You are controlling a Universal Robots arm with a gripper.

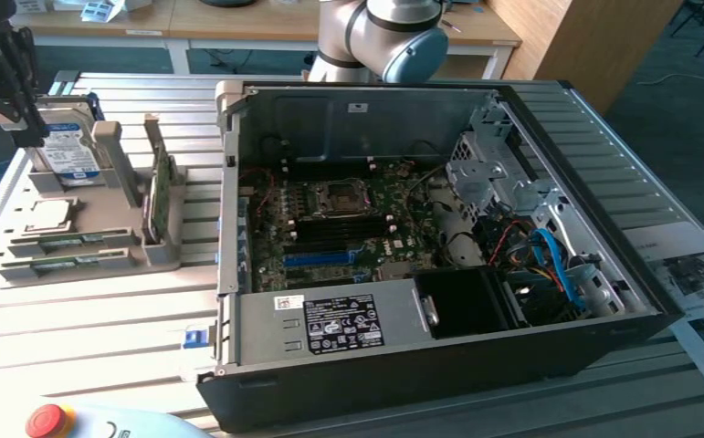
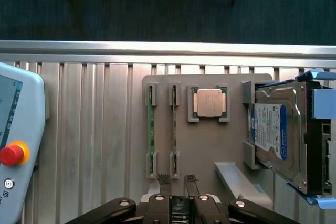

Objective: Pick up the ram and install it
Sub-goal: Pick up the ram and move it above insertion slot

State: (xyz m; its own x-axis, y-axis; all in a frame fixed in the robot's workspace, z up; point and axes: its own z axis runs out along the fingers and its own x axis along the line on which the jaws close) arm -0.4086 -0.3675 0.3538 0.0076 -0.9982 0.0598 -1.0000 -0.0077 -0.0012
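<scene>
Pincer: your black two-finger pincer (image 2: 175, 181) is hanging released, gripping nothing.
Ram: long narrow green circuit-board stick (image 2: 151, 129) is standing edge-up just ahead of it, offering you its thin edge.
Holder: grey slotted plastic tray (image 2: 210, 145) is bracing it upright.

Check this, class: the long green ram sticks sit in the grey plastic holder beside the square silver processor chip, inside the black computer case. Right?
No: the holder, with ram sticks and chip, sits on the slatted metal table outside the case (exterior view).
</scene>
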